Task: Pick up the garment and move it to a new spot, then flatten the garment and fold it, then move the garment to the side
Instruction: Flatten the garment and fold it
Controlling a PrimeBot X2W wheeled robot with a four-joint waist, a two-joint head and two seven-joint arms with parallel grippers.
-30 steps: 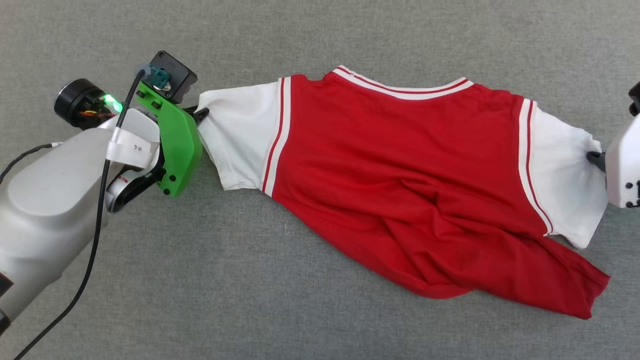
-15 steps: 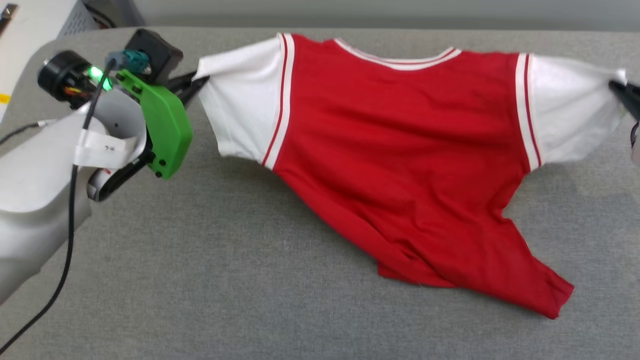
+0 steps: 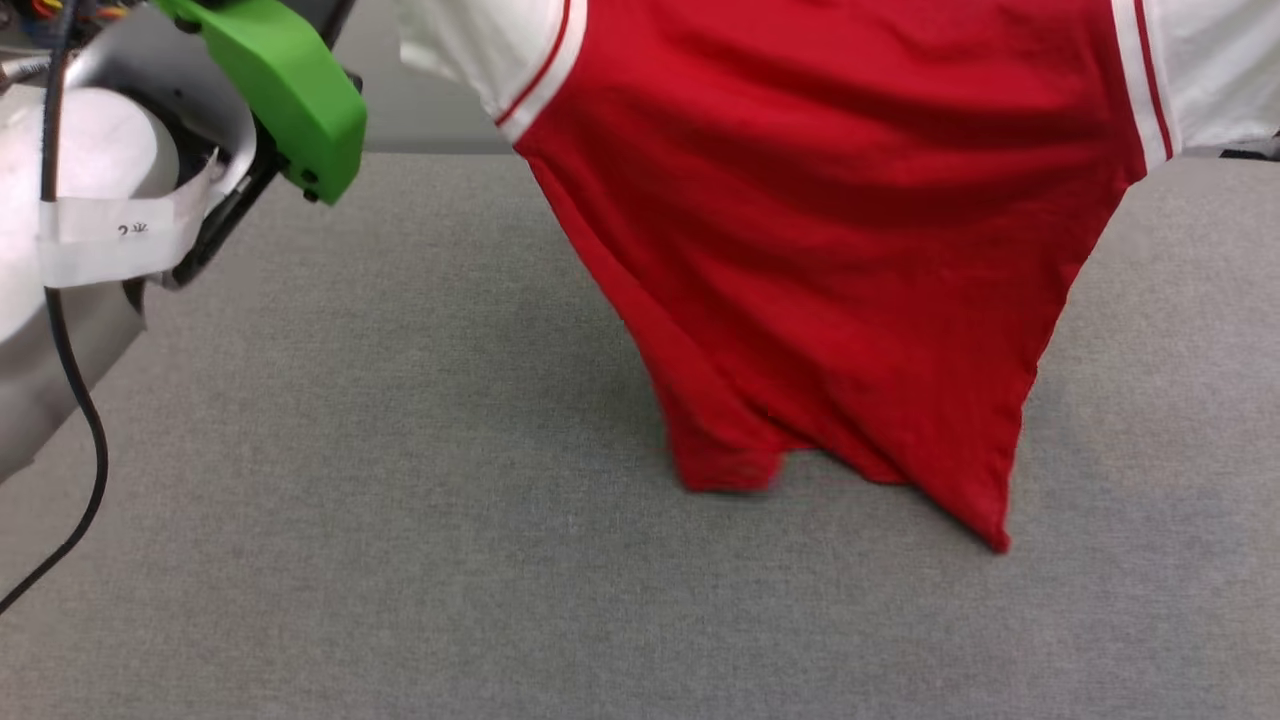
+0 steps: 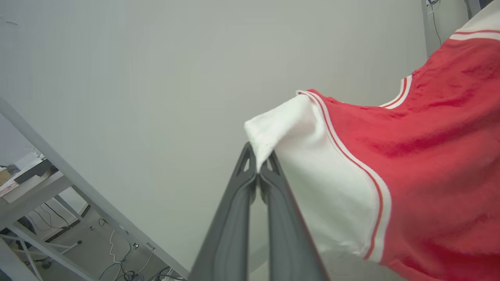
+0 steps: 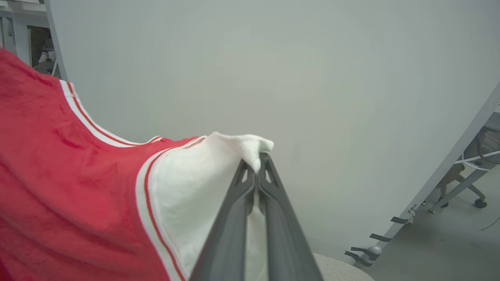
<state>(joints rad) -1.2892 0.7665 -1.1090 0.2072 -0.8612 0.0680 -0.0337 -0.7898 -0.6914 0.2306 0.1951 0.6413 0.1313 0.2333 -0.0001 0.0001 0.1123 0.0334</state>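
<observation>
Hanging from both sleeves, the garment spreads as a red curtain above the far part of the grey tabletop and hides the edge behind it. Its hem sags into two uneven points low over the surface, and whether they touch it cannot be told. At the upper left of the head view, the pale left forearm, its green cover and a black cable stand to the left of the sleeve there. Behind the shirt, the wrist views show a plain pale wall, slanted grey frame bars and loose wires on the floor. A second ago the shirt lay spread on the tabletop with its collar in sight. Half a second ago its top was raised while the hem still dragged. Now the body hangs nearly straight down, with the collar and sleeve ends above the head view's top edge, though the camera itself has tilted too. The left hand is clenched on the tip of one white sleeve, with a fold of fabric pinched between its fingers. The right hand is likewise clamped tight on the bunched end of the other white sleeve.
</observation>
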